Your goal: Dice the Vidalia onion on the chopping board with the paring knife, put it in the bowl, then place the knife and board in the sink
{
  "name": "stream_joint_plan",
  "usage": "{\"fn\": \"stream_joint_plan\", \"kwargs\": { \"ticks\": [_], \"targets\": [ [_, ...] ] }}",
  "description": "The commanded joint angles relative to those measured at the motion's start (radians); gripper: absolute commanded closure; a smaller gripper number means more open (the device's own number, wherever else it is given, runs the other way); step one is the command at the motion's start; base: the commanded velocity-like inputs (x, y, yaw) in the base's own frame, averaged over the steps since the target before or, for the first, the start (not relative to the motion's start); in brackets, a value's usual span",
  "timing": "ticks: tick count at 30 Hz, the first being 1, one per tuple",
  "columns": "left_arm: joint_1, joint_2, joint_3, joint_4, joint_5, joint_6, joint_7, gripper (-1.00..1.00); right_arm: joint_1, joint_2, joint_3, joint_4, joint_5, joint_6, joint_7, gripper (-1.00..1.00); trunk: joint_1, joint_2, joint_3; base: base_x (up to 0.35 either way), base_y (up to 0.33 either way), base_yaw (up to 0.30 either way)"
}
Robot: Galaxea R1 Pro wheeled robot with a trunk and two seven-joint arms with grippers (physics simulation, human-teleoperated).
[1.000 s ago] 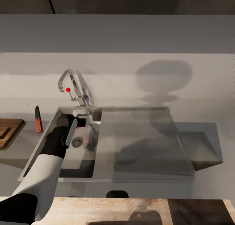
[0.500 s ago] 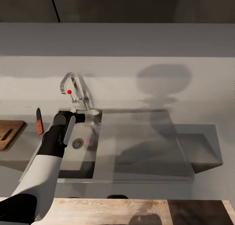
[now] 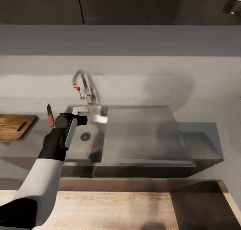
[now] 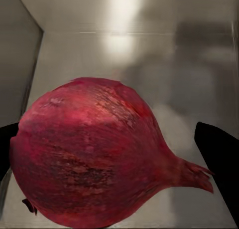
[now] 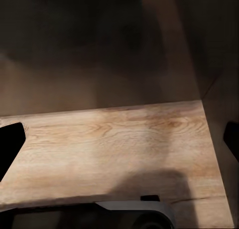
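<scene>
Steel walls of the sink [image 3: 140, 136] close round the basin on the left, while the flat drainboard lies bare to the right. Left gripper [image 3: 82, 119] hangs over the basin's back edge near the tap [image 3: 83, 86]. Its fingers [image 4: 219, 154] stand wide apart on either side of the onion [image 4: 99, 154], a dark red, finely veined bulb with a pointed tip; whether they press on it I cannot tell. Knife [image 3: 50, 115] lies on the countertop [image 3: 207, 86] between sink and board [image 3: 15, 127]. Right gripper [image 5: 119, 144] is spread open, holding nothing, over pale wood.
</scene>
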Motion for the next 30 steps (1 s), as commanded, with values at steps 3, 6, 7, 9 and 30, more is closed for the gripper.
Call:
{"fn": "stream_joint_plan", "kwargs": {
  "ticks": [3,6,7,9,30],
  "targets": [
    [-0.001,0.006,-0.001,-0.019,0.007,0.004,0.008,1.00,0.001,0.000,0.004,0.004,-0.011,-0.001,0.005,-1.00,0.000,-0.002,0.003,-0.259,0.189,0.000],
    [-0.001,0.016,-0.001,-0.027,0.007,0.004,0.008,1.00,0.001,0.000,0.004,0.014,-0.011,-0.001,0.004,-1.00,0.000,-0.002,0.008,-0.110,0.257,0.000],
    [-0.001,0.018,-0.001,-0.028,0.007,0.004,0.008,1.00,0.001,0.000,0.004,0.016,-0.011,-0.001,0.004,-1.00,0.000,-0.002,0.010,-0.038,0.288,0.000],
    [-0.001,0.020,-0.001,-0.029,0.007,0.004,0.008,1.00,0.001,0.000,0.004,0.017,-0.011,-0.001,0.003,-1.00,0.000,-0.002,0.013,-0.023,0.295,0.000],
    [0.000,0.022,-0.001,-0.060,0.008,0.005,0.008,1.00,0.001,0.000,0.003,0.018,-0.011,-0.001,0.003,-1.00,0.000,-0.002,0.042,0.042,0.296,0.000]
  ]
}}
